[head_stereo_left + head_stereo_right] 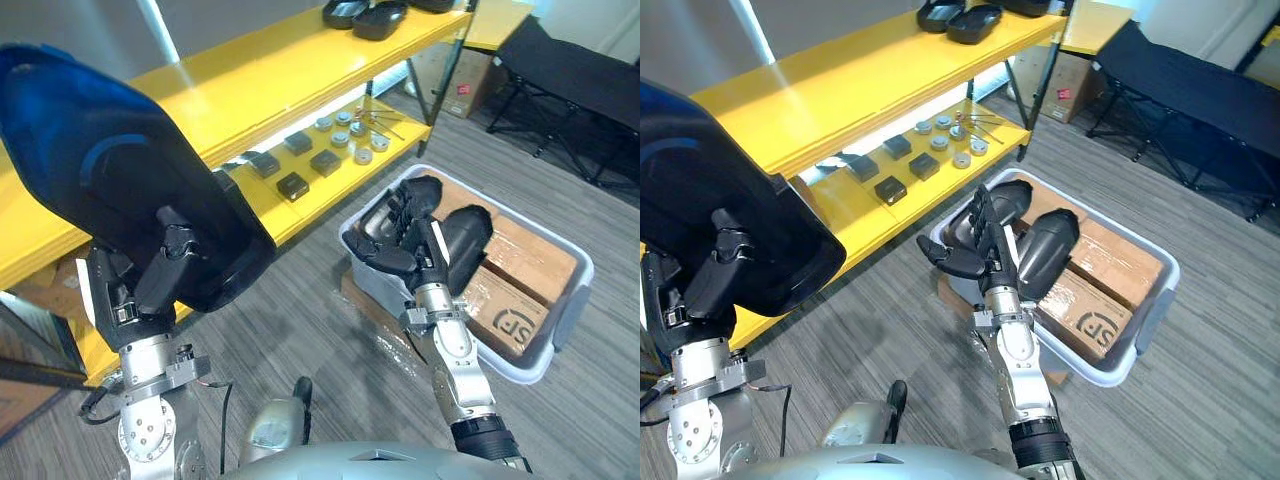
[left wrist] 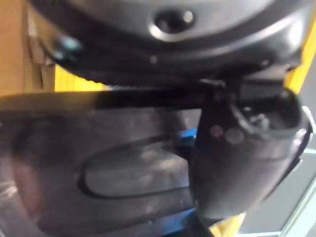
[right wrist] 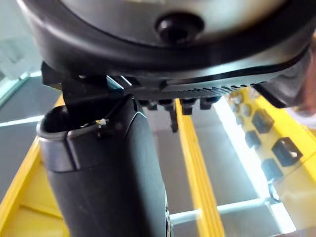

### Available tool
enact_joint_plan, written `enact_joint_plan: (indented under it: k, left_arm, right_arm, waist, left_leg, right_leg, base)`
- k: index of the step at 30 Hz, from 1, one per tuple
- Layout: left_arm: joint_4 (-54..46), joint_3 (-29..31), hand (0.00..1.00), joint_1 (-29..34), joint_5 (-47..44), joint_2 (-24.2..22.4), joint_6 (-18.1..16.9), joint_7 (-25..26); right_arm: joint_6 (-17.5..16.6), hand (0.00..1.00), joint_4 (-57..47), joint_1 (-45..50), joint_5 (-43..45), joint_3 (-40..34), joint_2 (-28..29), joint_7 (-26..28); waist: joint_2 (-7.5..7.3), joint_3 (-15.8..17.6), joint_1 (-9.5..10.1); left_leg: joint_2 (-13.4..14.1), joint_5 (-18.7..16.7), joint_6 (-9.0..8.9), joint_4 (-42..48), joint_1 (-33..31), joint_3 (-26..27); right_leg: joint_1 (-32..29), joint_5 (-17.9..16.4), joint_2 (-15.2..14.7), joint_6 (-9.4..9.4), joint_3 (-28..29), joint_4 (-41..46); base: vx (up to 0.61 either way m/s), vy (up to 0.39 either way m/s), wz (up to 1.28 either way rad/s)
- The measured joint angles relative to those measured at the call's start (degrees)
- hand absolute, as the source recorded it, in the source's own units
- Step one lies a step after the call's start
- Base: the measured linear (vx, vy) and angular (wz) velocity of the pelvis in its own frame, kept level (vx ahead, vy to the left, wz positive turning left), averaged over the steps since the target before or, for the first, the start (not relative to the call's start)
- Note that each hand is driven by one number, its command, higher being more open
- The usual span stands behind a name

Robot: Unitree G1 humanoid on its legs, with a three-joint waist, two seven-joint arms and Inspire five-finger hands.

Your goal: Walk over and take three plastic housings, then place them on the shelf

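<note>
My left hand [image 1: 160, 275] is raised close to the camera, its thumb and fingers curled on a large dark blue-black plastic housing [image 1: 100, 170] held in front of the yellow shelf [image 1: 260, 70]. The left wrist view shows that housing [image 2: 98, 163] against the palm. My right hand [image 1: 985, 245] is open, fingers straight and thumb out, holding nothing, over the near-left corner of a grey bin [image 1: 560, 330]. Two black housings [image 1: 1045, 250] lie in the bin just behind it. Three more housings [image 1: 365, 15] rest at the far end of the top shelf.
The lower shelf board [image 1: 330, 190] carries several small black boxes [image 1: 293, 185] and round silver parts [image 1: 362, 155]. Brown cardboard boxes [image 1: 530, 255] line the bin. A black folding cot [image 1: 580, 70] and a cardboard box [image 1: 465, 85] stand beyond the shelf.
</note>
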Motion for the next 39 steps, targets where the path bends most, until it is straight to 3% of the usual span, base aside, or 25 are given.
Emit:
enact_joint_plan:
  k: [1, 2, 3, 4, 5, 7, 9, 12, 13, 14, 15, 16, 17, 18, 19, 20, 22, 28, 31, 32, 33, 34, 35, 36, 39]
  left_arm:
    - [0.22, 0.37, 0.00, 0.19, 0.41, 0.08, 0.02, 0.34]
    - [0.15, 0.66, 0.00, 0.35, 0.74, 0.29, 0.01, 0.78]
    - [0.19, 1.74, 0.00, -0.03, 1.96, 1.69, 0.03, 2.45]
    - [0.27, 2.35, 0.00, -0.48, 2.12, 2.19, 0.09, 3.64]
    - [0.60, 2.76, 0.00, -1.32, 2.10, 2.14, 0.10, 4.74]
    - [0.94, 3.08, 0.00, -2.37, 2.09, 2.22, 0.09, 5.51]
    - [2.77, 3.26, 0.00, -4.79, 2.10, 2.94, 0.01, 6.08]
    - [6.45, 2.49, 0.00, -6.88, 1.99, 4.50, 0.00, 6.63]
    - [7.14, 2.07, 0.00, -6.86, 1.94, 4.90, 0.01, 6.61]
    - [7.03, 1.84, 0.00, -6.92, 1.95, 5.01, -0.01, 6.46]
    - [6.97, 1.87, 0.00, -6.82, 1.93, 5.18, -0.01, 6.48]
    - [8.05, 1.45, 0.00, -7.01, 1.92, 4.24, 0.06, 6.46]
    - [8.20, 0.91, 0.00, -6.14, 1.91, 3.58, 0.38, 5.93]
    - [8.20, 0.94, 0.00, -6.13, 1.93, 3.46, 0.37, 5.30]
    - [8.19, 0.85, 0.00, -6.63, 1.92, 3.37, 0.37, 4.01]
    - [8.19, 0.79, 0.00, -7.27, 1.93, 3.15, 0.36, 2.99]
    - [8.06, 0.51, 0.00, -8.45, 1.92, 2.99, 0.34, 2.21]
    - [8.04, -0.24, 0.00, -8.48, 1.90, 3.05, 0.72, 2.33]
    - [8.05, -1.30, 0.00, -8.64, 2.48, 3.26, 1.44, 3.36]
    - [8.06, -1.48, 0.00, -8.45, 2.46, 3.18, 1.45, 3.61]
    - [8.06, -1.50, 0.00, -8.27, 2.48, 3.08, 1.49, 3.82]
    - [8.23, -1.29, 0.00, -7.99, 2.65, 3.04, 1.50, 4.19]
    - [8.30, -1.34, 0.00, -7.96, 3.19, 3.11, 1.47, 4.54]
    - [8.30, -1.56, 0.00, -8.19, 3.51, 3.13, 1.38, 4.65]
    - [8.30, -4.98, 0.00, -8.52, 5.62, 3.38, 1.32, 4.33]
  right_arm:
    - [-0.11, 1.00, 0.00, 0.44, -0.02, -0.02, 0.05, -0.04]
    - [-0.16, 1.00, 0.00, 0.40, -0.03, -0.10, 0.09, -0.04]
    - [-0.88, 1.00, 0.00, 0.08, -0.11, -0.21, 0.55, 0.08]
    - [-1.34, 1.00, 0.00, -0.33, -0.17, -0.10, 0.73, 0.29]
    - [-1.64, 1.00, -0.01, -1.00, -0.49, -0.24, 0.58, 0.70]
    - [-1.67, 1.00, -0.05, -2.06, -0.81, -0.48, 0.30, 0.68]
    - [-1.67, 1.00, -2.81, -2.51, -1.07, -1.77, -0.07, 0.54]
    - [-1.65, 1.00, -6.97, -2.32, -0.99, -3.93, -1.08, 0.39]
    - [-1.65, 1.00, -8.37, -2.16, -0.80, -5.09, -2.16, 0.51]
    - [-1.71, 1.00, -9.57, -1.98, 0.02, -6.58, -2.91, 0.69]
    - [-1.71, 1.00, -9.79, -1.96, 0.40, -7.14, -2.97, 0.75]
    - [-1.65, 1.00, -9.82, -1.99, 1.62, -8.48, -3.65, 0.82]
    - [-1.60, 1.00, -9.87, -1.66, 1.73, -10.07, -4.52, 0.88]
    - [-1.55, 1.00, -9.87, -1.66, 1.81, -11.12, -4.56, 0.86]
    - [-1.49, 1.00, -9.86, -1.59, 2.42, -13.52, -4.60, 0.82]
    - [-1.48, 1.00, -9.85, -1.41, 3.49, -15.14, -4.57, 0.69]
    - [-1.49, 1.00, -9.87, -1.23, 3.91, -17.14, -4.26, 0.58]
    - [-1.55, 1.00, -10.51, 0.91, 4.38, -16.79, -1.42, 2.05]
    - [-1.58, 1.00, -10.52, 1.99, 6.71, -15.89, -1.30, 2.11]
    - [-1.58, 1.00, -10.65, 2.29, 6.74, -15.27, -1.44, 2.36]
    - [-1.61, 1.00, -10.89, 2.53, 6.73, -14.95, -1.56, 2.56]
    - [-1.66, 1.00, -10.90, 2.81, 6.73, -14.60, -1.57, 3.39]
    - [-1.91, 1.00, -11.27, 3.08, 6.77, -14.16, -1.32, 3.83]
    - [-2.22, 1.00, -11.76, 3.05, 6.99, -14.19, -1.34, 3.84]
    - [-4.89, 1.00, -12.64, 3.05, 8.94, -13.77, -1.51, 3.93]
  waist:
    - [0.11, -0.12, -0.33]
    - [0.23, -0.12, -0.40]
    - [0.47, -0.08, -0.58]
    - [0.29, -0.17, -0.58]
    - [0.80, 0.09, -0.74]
    - [1.10, 0.13, -1.30]
    - [1.89, 0.05, -1.90]
    - [2.24, 0.03, -4.22]
    - [1.59, -0.52, -5.02]
    - [0.46, -1.29, -5.13]
    - [-0.52, -1.88, -4.88]
    - [0.48, -2.49, -4.75]
    - [2.78, -3.48, -5.66]
    - [3.39, -3.49, -5.78]
    - [4.69, -3.68, -6.23]
    - [5.05, -3.82, -6.33]
    - [5.07, -3.84, -5.99]
    - [3.85, -4.13, -6.13]
    - [4.14, -2.17, -6.25]
    - [4.75, -0.18, -6.10]
    - [5.47, 0.39, -6.06]
    - [5.22, 1.82, -6.14]
    - [5.18, 1.68, -6.18]
    - [5.26, 1.72, -6.51]
    - [5.01, 1.95, -7.06]
  left_leg:
    - [-0.70, -0.43, 0.61, -0.26, 0.94, -0.87]
    - [-0.94, -0.44, 1.00, -1.03, 1.67, -1.24]
    - [-0.60, -0.06, 2.04, -3.34, 2.73, -2.57]
    - [-0.36, 0.49, 2.96, -4.61, 3.68, -3.49]
    - [-0.11, 0.73, 3.19, -6.24, 5.51, -4.79]
    - [-0.31, 1.07, 2.83, -8.02, 7.76, -6.26]
    - [-0.51, 0.74, 2.60, -9.53, 9.63, -8.88]
    - [-1.55, -0.20, 0.92, -9.70, 12.55, -14.19]
    - [-2.47, -0.95, -0.21, -9.61, 13.47, -16.83]
    - [-3.50, -2.25, -0.63, -9.29, 13.95, -18.90]
    - [-4.20, -3.09, -0.71, -9.06, 14.07, -19.51]
    - [-3.24, -6.10, -1.28, -7.06, 13.80, -19.81]
    - [1.56, -7.09, -1.62, -5.67, 11.79, -14.09]
    - [3.86, -6.77, -2.24, -5.60, 11.58, -11.27]
    - [7.21, -5.38, -4.04, -7.36, 11.66, -6.09]
    - [8.48, -3.96, -5.54, -9.76, 12.57, -3.51]
    - [8.73, -1.86, -5.71, -14.35, 15.37, -2.39]
    - [7.66, -2.18, -5.37, -14.58, 15.94, -0.89]
    - [7.77, -5.04, -7.04, 0.29, 10.61, -0.48]
    - [8.45, -4.95, -7.57, 11.72, 6.93, -0.33]
    - [9.13, -4.57, -8.07, 16.19, 5.55, 0.11]
    - [10.01, -3.68, -7.20, 22.25, 3.56, 1.04]
    - [10.00, -5.24, -4.94, 17.85, 3.77, 1.60]
    - [10.15, -5.70, -4.23, 14.81, 3.75, 1.66]
    - [12.19, -2.67, -4.55, -0.36, 4.28, 0.95]
  right_leg:
    - [-3.71, 2.74, -1.49, -3.54, 2.54, 7.68]
    - [-6.30, 5.59, -2.06, -4.93, 4.90, 11.79]
    - [-10.92, 5.41, -1.17, -2.40, 8.91, 17.38]
    - [-12.51, 2.53, 0.80, -1.59, 9.60, 17.22]
    - [-13.25, 0.13, 3.79, -1.65, 10.20, 14.21]
    - [-14.96, -0.45, 7.21, -2.19, 11.74, 10.12]
    - [-20.44, -0.04, 11.20, -1.62, 17.54, 6.88]
    - [-22.98, 2.60, 13.87, 2.07, 26.60, -1.10]
    - [-22.52, 4.93, 13.71, 2.02, 28.96, -5.30]
    - [-21.72, 9.65, 13.13, 1.03, 28.87, -9.29]
    - [-21.35, 11.97, 12.60, 0.45, 28.60, -10.70]
    - [-19.57, 15.28, 12.56, 1.39, 26.68, -11.52]
    - [-17.09, 15.09, 13.75, 0.69, 22.37, -13.98]
    - [-16.07, 15.21, 14.22, 0.35, 20.99, -15.09]
    - [-13.85, 15.34, 14.82, -0.01, 18.26, -16.94]
    - [-12.81, 15.28, 14.96, -0.10, 16.84, -17.68]
    - [-11.53, 15.25, 15.04, -0.15, 16.52, -18.22]
    - [-10.30, 15.60, 14.85, 0.46, 17.73, -21.41]
    - [-8.76, 13.68, 15.05, -0.39, 18.21, -20.79]
    - [-7.45, 12.66, 15.53, -0.60, 18.94, -19.63]
    - [-6.75, 12.21, 15.72, -0.98, 19.45, -19.15]
    - [-5.33, 11.55, 15.53, -0.89, 20.28, -18.78]
    - [-5.12, 11.36, 14.68, -0.86, 21.13, -18.75]
    - [-5.17, 11.27, 14.28, -0.83, 21.51, -18.79]
    - [-5.40, 10.46, 11.49, 0.12, 24.23, -18.10]
  base:
    - [0.13, 0.165, 0.41]
    - [0.17, 0.132, 0.39]
    - [0.20, 0.097, 0.29]
    - [0.28, 0.088, 0.38]
    - [0.20, 0.055, 0.31]
    - [0.25, 0.043, 0.43]
    - [0.25, -0.002, 0.72]
    - [0.28, -0.113, 1.04]
    - [0.31, -0.244, 1.43]
    - [0.32, -0.279, 1.19]
    - [0.38, -0.393, 1.04]
    - [0.31, -0.320, 1.12]
    - [0.32, -0.359, 1.17]
    - [0.21, -0.230, 1.23]
    - [0.19, -0.213, 0.89]
    - [0.16, -0.138, 0.74]
    - [0.13, -0.062, 0.23]
    - [0.05, 0.025, -0.07]
    - [-0.01, 0.000, -0.03]
    - [-0.07, -0.014, -0.19]
    - [-0.06, 0.029, -0.37]
    - [-0.03, 0.055, -0.40]
    - [0.01, 0.077, -0.37]
    - [0.03, 0.074, -0.30]
    - [0.06, 0.188, -0.38]
